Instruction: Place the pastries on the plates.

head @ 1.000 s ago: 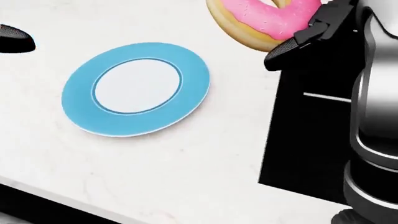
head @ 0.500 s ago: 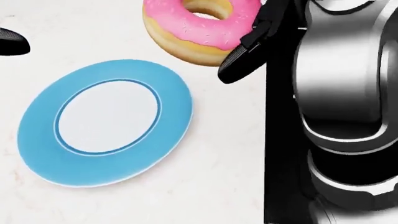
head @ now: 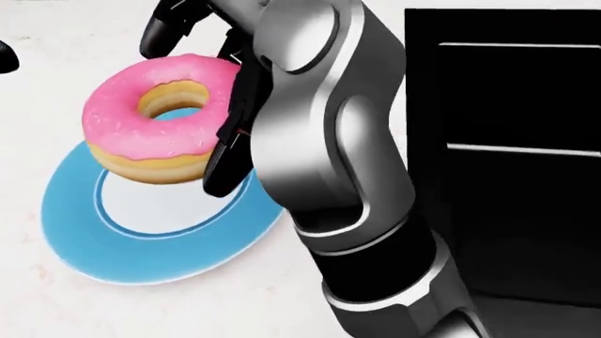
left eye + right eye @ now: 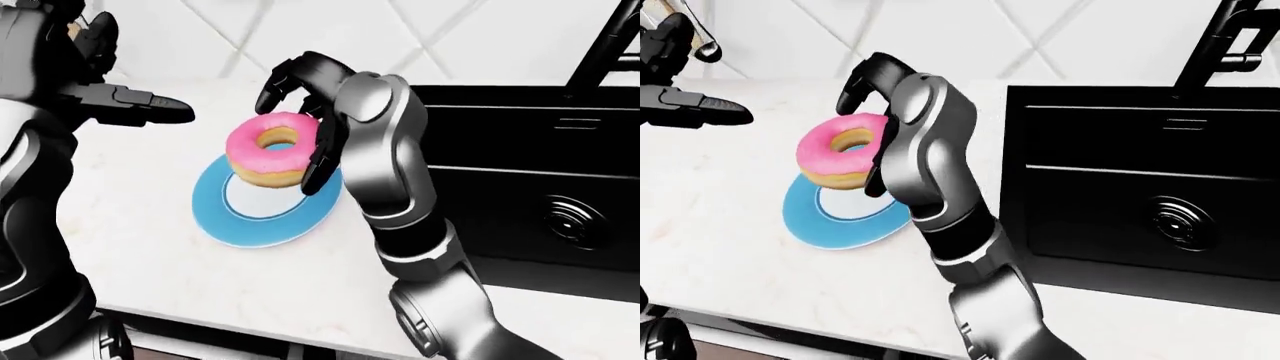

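Note:
A pink-frosted donut with sprinkles is held in my right hand, whose fingers close round its right side. The donut hangs just above the blue-rimmed plate with a white centre, over the plate's upper part; I cannot tell whether it touches it. The plate lies on the white counter. My left hand is raised at the upper left of the left-eye view, apart from the plate, one finger stretched out. A small tan bit shows between its upper fingers; I cannot tell what it is.
A black sink with a drain fills the right of the right-eye view, with a dark faucet above it. The counter's near edge runs along the bottom of the left-eye view. A white tiled wall stands behind.
My right hand has carried the donut left and down, from beside the plate's upper right to over the plate. My right forearm now fills the middle of the head view.

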